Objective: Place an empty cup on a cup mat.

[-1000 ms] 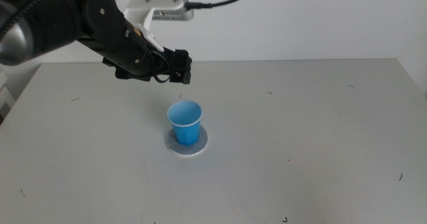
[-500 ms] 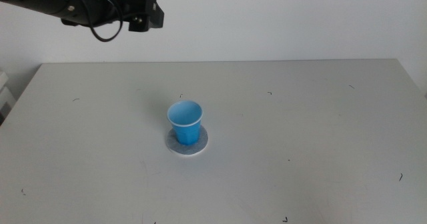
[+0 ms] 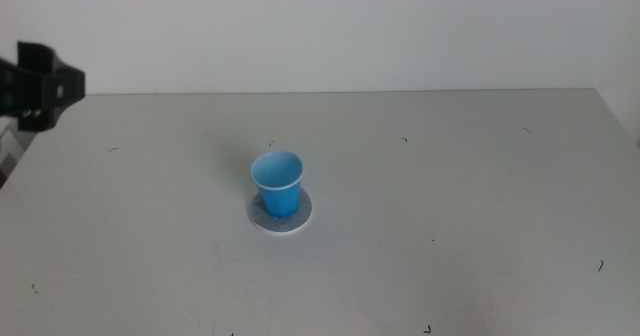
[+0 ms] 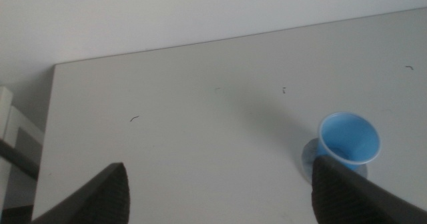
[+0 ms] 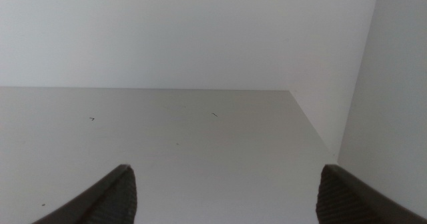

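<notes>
The blue cup (image 3: pixel 277 183) stands upright and empty on the round grey cup mat (image 3: pixel 301 216) near the middle of the table. My left gripper (image 3: pixel 42 84) is open and empty, high at the far left edge of the middle view, well away from the cup. The left wrist view shows its jaws wide apart (image 4: pixel 223 197), with the cup (image 4: pixel 348 139) and a sliver of the mat (image 4: pixel 307 159) beside one jaw. My right gripper (image 5: pixel 230 197) is open and empty. It is out of the middle view and sees only bare table.
The grey table (image 3: pixel 460 176) carries only the cup and mat. A white wall stands behind its far edge. The table's left edge shows in the left wrist view (image 4: pixel 47 137), its right far corner in the right wrist view (image 5: pixel 293 94).
My left gripper has drawn back from just above and behind the cup, up and to the left, to the far left edge of the view. The cup and mat have not moved.
</notes>
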Motion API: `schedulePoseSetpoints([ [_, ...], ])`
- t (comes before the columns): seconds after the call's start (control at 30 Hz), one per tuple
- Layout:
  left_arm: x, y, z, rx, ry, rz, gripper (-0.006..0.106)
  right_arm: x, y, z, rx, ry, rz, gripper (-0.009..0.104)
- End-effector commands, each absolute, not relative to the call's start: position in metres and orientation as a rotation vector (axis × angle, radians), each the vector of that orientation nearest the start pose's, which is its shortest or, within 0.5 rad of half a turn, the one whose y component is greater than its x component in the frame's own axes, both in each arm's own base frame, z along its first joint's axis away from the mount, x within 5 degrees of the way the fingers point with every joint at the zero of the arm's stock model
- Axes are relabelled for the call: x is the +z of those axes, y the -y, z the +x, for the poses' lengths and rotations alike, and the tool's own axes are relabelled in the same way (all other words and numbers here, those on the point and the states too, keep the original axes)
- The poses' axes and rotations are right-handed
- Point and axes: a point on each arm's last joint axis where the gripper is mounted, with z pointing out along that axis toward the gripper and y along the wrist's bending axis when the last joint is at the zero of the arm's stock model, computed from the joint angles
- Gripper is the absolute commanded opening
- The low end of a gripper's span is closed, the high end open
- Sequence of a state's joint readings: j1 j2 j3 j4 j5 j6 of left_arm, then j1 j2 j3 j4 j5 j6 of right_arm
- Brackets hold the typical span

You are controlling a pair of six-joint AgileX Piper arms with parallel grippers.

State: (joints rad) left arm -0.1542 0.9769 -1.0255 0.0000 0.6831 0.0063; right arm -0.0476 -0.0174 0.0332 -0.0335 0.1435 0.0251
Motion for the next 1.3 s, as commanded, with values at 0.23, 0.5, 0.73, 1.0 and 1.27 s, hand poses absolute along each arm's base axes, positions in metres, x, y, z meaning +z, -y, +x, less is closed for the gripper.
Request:
schedulePoseSetpoints([
  [0.23,0.335,0.008,0.136,-0.026,-1.850,0.064,0.105,0.202,0.003,0.054,-0.061,-1.535,0.019,0.094],
  [0.5,0.272,0.005,0.085,-0.018,-1.590,0.072,0.105,0.202,0.003,0.054,-0.061,-1.535,0.019,0.094],
  [0.73,0.213,0.004,0.067,-0.076,-1.522,0.017,0.105,0.202,0.003,0.054,-0.061,-1.535,0.019,0.094],
  [1.0,0.202,0.004,0.061,-0.075,-1.554,0.018,0.105,0.202,0.003,0.054,-0.061,-1.535,0.019,0.094],
  [1.27,0.204,0.003,0.059,-0.075,-1.529,0.018,0.105,0.202,0.003,0.054,-0.061,-1.535,0.019,0.094],
])
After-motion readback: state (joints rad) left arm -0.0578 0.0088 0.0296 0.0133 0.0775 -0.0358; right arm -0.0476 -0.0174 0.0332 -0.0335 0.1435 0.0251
